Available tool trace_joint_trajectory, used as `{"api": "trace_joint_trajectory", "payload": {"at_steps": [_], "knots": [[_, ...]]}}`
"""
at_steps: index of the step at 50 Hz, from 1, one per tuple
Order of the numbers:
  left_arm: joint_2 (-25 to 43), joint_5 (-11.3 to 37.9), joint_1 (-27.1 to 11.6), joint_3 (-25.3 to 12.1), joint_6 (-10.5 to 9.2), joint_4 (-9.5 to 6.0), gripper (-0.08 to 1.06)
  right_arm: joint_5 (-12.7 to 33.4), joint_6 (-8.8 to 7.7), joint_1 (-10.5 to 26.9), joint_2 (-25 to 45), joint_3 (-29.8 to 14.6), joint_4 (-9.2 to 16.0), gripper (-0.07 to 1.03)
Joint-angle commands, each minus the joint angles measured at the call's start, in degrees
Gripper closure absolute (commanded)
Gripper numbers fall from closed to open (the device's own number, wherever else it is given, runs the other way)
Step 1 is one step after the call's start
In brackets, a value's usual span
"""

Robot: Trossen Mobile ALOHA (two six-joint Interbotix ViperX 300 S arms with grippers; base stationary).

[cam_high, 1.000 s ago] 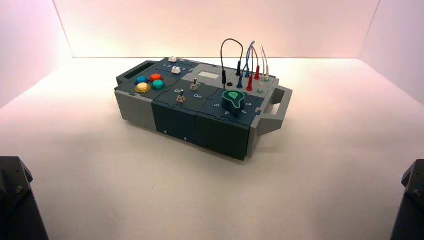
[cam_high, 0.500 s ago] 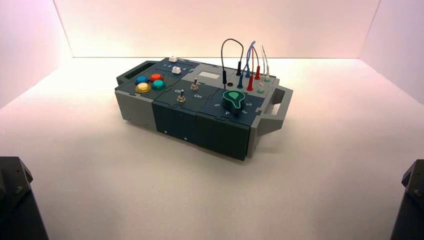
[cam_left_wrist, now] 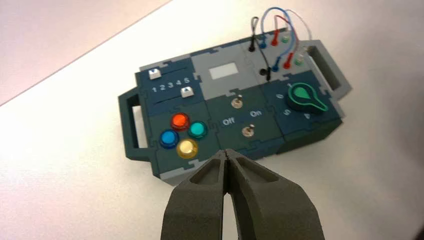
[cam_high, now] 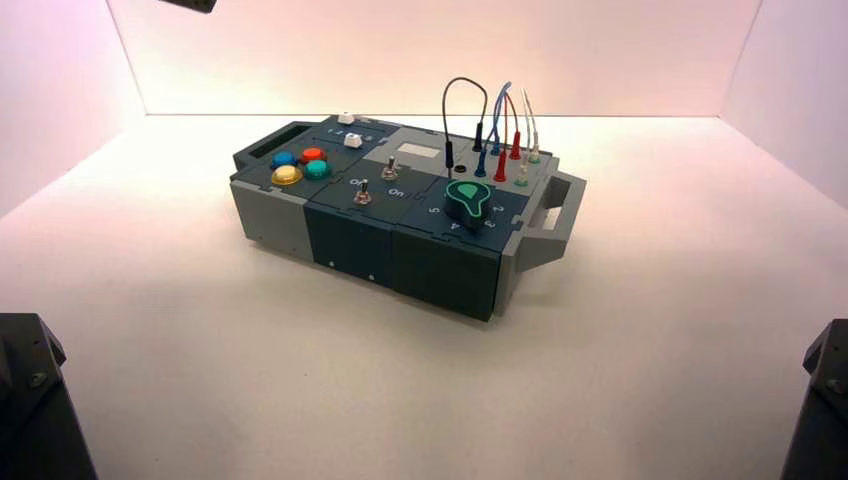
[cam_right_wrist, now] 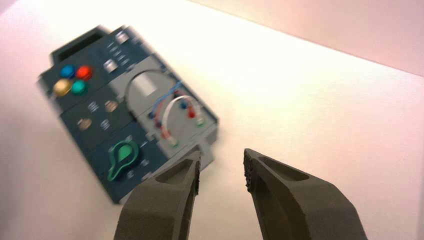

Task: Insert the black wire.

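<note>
The black wire (cam_high: 465, 84) rises in a tall arch over the box's (cam_high: 350, 240) far right part, next to the blue wire (cam_high: 500, 100) and red wire (cam_high: 512, 110). In the left wrist view the black wire (cam_left_wrist: 255, 24) has one plug (cam_left_wrist: 252, 43) standing in the socket field. Its other plug (cam_left_wrist: 268, 75) sits beside a dark round socket (cam_left_wrist: 262, 72). My left gripper (cam_left_wrist: 227, 152) is shut and empty, held back from the box's button side. My right gripper (cam_right_wrist: 221, 167) is open and empty, off the box's handle end near the green knob (cam_right_wrist: 121, 156).
The box carries several coloured buttons (cam_high: 300, 165), two toggle switches (cam_high: 363, 195), two white sliders (cam_high: 351, 140) and a green knob (cam_high: 466, 198). Handles stick out at both ends (cam_high: 560, 215). Dark arm parts fill the lower corners (cam_high: 30, 400). A dark shape (cam_high: 190, 4) sits at the top edge.
A dark shape has come into the high view's top left edge. The box and its wires have not moved.
</note>
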Motion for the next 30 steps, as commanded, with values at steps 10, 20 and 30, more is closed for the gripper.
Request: {"api": "trace_joint_trajectory", "payload": {"at_steps": [10,20,30], "knots": [[2.29,5.71,-0.18,-4.66,3.52,-0.18,1.01,-0.09,-3.69,4.22,5.10,-3.78,0.26,0.47],[3.60,5.62,-0.18,-4.66,4.39,-0.18,1.01,0.00,-6.68,7.21,9.40,-5.27,0.26,0.47],[5.98,5.80,-0.18,-5.36,5.54,-0.18,1.01,-0.18,-7.29,9.40,14.59,-7.12,0.26,0.47]]}}
